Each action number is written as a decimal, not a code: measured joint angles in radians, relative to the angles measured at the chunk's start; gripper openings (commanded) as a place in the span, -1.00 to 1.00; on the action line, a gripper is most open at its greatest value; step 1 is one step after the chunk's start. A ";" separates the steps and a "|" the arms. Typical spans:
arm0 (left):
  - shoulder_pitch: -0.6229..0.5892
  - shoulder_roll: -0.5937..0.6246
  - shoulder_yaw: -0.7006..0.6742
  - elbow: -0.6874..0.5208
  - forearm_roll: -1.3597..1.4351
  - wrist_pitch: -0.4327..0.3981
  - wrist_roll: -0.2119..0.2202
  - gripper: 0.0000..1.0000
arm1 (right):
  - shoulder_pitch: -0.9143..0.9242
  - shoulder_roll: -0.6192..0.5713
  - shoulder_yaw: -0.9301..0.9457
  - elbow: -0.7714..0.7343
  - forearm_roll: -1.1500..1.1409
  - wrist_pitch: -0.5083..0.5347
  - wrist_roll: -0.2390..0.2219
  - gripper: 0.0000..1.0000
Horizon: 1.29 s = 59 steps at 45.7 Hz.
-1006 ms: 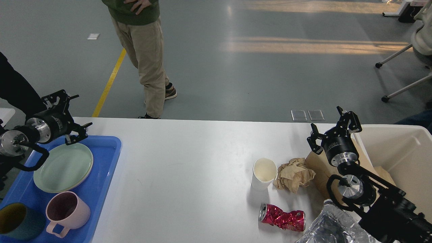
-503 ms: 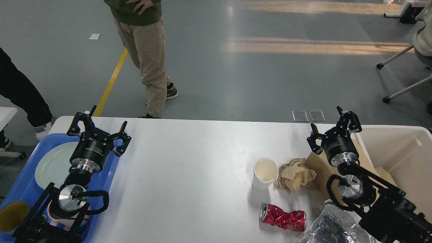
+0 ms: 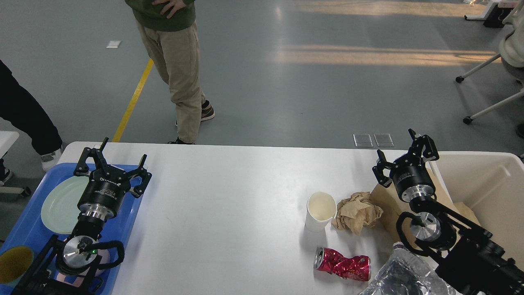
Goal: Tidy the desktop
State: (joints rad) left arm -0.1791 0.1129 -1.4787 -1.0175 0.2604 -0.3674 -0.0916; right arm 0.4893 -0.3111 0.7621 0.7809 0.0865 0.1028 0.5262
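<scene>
The white desktop fills the lower view. On its right part stand a white paper cup, a crumpled brown paper ball, a crushed red can, a flat brown paper bag and a crushed clear plastic bottle. My left gripper is open and empty above the far end of the blue tray. My right gripper is open and empty above the brown bag, beside the beige bin.
The tray holds a pale green plate, a dark cup with a yellow inside and a pink mug mostly hidden by my left arm. A person in khaki trousers stands beyond the far edge. Another person's dark leg is at the left.
My left arm swung in from the left edge to stand over the tray, then drew slightly left and back. The right arm and the objects have not moved.
</scene>
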 measured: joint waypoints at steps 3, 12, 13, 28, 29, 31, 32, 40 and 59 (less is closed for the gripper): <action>0.002 -0.003 -0.003 0.000 0.000 -0.001 -0.001 0.93 | 0.000 0.000 0.000 0.000 0.000 0.000 0.000 1.00; 0.015 -0.016 -0.030 0.001 -0.083 -0.030 -0.002 0.93 | 0.000 0.000 0.000 0.000 0.000 0.000 0.000 1.00; 0.019 -0.016 -0.032 0.003 -0.089 -0.034 -0.002 0.93 | 0.000 0.000 0.000 0.000 0.000 0.000 0.000 1.00; 0.030 -0.014 -0.046 0.012 -0.108 -0.078 0.002 0.93 | 0.000 0.000 0.000 0.000 0.000 0.000 0.000 1.00; 0.028 -0.014 -0.046 0.011 -0.108 -0.080 0.002 0.93 | 0.000 0.000 0.000 0.000 0.000 0.000 0.000 1.00; 0.021 -0.014 -0.046 0.007 -0.108 -0.083 0.002 0.93 | 0.000 0.000 0.000 0.000 0.000 0.000 0.000 1.00; 0.019 -0.013 -0.046 0.005 -0.108 -0.084 0.002 0.93 | 0.000 0.000 0.000 0.000 0.000 0.000 0.000 1.00; -0.011 -0.012 -0.046 -0.002 -0.107 -0.107 -0.002 0.93 | 0.000 0.001 0.000 0.000 0.000 0.000 0.000 1.00; -0.070 -0.074 -0.016 0.132 -0.100 -0.115 0.002 0.93 | 0.000 0.001 0.000 0.000 0.000 0.000 0.000 1.00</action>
State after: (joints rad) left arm -0.2489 0.0391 -1.4947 -0.8852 0.1604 -0.4828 -0.0900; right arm 0.4893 -0.3104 0.7623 0.7806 0.0861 0.1028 0.5262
